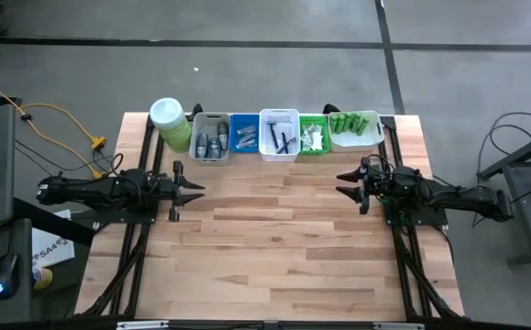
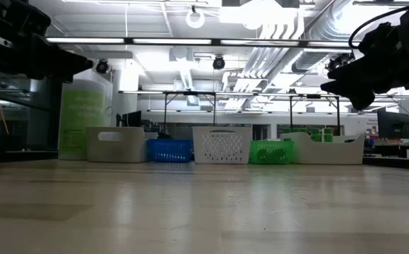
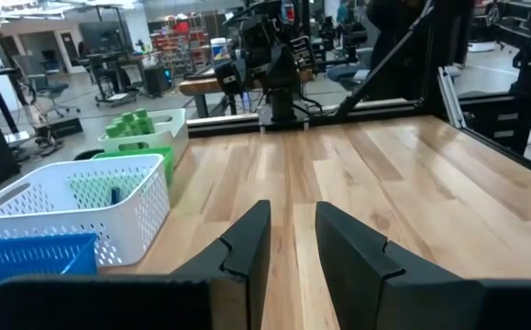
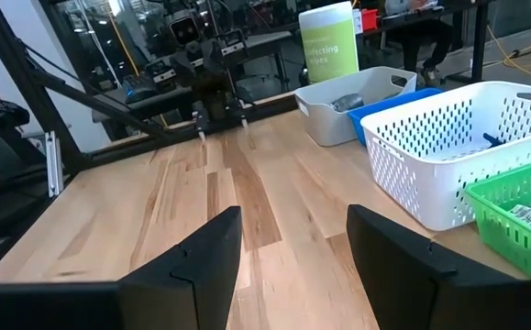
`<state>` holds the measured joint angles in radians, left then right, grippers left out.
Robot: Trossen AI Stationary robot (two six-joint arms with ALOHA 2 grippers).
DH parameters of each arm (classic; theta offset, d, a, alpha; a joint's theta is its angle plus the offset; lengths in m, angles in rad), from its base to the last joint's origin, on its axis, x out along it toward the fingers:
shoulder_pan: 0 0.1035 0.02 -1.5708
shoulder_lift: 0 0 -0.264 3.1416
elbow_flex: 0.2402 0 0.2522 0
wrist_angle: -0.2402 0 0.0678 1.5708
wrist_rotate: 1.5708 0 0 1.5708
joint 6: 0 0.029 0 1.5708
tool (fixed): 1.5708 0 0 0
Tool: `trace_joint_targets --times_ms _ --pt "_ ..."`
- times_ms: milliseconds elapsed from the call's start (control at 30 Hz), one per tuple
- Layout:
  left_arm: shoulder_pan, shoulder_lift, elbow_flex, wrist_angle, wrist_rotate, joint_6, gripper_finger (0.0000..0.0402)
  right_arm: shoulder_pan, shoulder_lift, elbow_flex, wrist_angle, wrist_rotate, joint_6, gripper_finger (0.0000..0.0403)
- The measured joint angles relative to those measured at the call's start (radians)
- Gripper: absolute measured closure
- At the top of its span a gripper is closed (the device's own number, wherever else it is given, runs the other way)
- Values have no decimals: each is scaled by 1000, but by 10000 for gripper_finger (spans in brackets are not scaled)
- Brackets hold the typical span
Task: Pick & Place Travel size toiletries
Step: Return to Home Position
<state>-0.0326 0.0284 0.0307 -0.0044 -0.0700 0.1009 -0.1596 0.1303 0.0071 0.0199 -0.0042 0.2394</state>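
The travel size toiletries lie sorted in a row of bins at the table's far edge. Dark grey pieces fill the grey bin (image 1: 210, 137) and dark sticks the white bin (image 1: 280, 135). White sachets lie in the green bin (image 1: 313, 135), and green bottles (image 1: 353, 123) in the pale bin. My left gripper (image 1: 196, 190) (image 3: 293, 209) hovers level over the table's left side, open by a narrow gap, with nothing between its fingers. My right gripper (image 1: 343, 183) (image 4: 293, 213) hovers over the right side, open wider and holding nothing.
A blue bin (image 1: 244, 133) with small items stands between the grey and white bins. A large pale-green jar (image 1: 169, 124) with a white lid stands at the far left corner. Bare wooden tabletop (image 1: 274, 247) stretches between the two grippers and toward the near edge.
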Motion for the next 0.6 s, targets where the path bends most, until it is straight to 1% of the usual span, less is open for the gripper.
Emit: trace_joint_targets --times_ms 600 --pt "0 0 0 3 -2 -1 311 0 0 -1 10 2 0 210"
